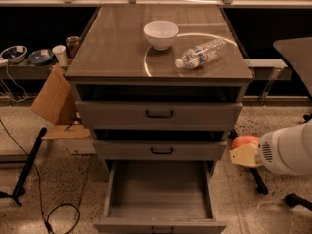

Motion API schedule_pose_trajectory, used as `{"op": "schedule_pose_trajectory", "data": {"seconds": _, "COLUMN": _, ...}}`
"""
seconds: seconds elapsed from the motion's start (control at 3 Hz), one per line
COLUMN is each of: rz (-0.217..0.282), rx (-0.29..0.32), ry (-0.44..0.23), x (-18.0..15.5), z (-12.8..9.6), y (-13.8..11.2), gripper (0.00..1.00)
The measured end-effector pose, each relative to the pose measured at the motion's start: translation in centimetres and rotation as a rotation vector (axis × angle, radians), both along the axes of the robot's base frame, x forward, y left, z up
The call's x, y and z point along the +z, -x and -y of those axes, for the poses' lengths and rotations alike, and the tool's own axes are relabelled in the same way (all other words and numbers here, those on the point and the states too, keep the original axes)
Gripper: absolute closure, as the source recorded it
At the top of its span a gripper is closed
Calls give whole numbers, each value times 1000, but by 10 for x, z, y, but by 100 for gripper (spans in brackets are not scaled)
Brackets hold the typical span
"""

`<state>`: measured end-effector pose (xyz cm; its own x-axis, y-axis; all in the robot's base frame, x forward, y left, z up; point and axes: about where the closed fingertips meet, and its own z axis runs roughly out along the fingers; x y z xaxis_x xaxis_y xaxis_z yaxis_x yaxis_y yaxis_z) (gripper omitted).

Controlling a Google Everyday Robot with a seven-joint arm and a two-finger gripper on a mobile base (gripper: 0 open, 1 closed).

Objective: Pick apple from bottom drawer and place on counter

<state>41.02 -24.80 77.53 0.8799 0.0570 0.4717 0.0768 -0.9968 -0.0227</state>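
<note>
Orange-red apple is sitting clamped in the closed gripper, below and right of the counter and clear of the open bottom drawer; risks I'm seeing: clipping the counter's edge on the lift, or nudging the water bottle or white bowl and rolling off.

Counter: glossy grey-brown top, strongly reflective, with a bright arc mark toward the front edge.
Bowl: smooth white, looks glazed.
Bottle, near the right edge: clear shiny plastic, crinkled.
Bottom drawer: grey metal, matt inside.
Cardboard: brown, dull.
Floor: speckled, polished.
Gripper, below and beyond the counter's right edge: pale yellow matt fingers clasp the apple, whose skin is smooth with a slight sheen.
Arm shell: smooth white plastic.
</note>
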Motion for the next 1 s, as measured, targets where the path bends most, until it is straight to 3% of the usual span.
{"op": "schedule_pose_trajectory", "data": {"seconds": 0.33, "rz": 62, "rx": 8, "ry": 8, "x": 55, "z": -25, "y": -1, "gripper": 100}}
{"op": "schedule_pose_trajectory", "data": {"seconds": 1.0, "rz": 148, "rx": -13, "ry": -2, "x": 109, "z": -34, "y": -53, "gripper": 100}}
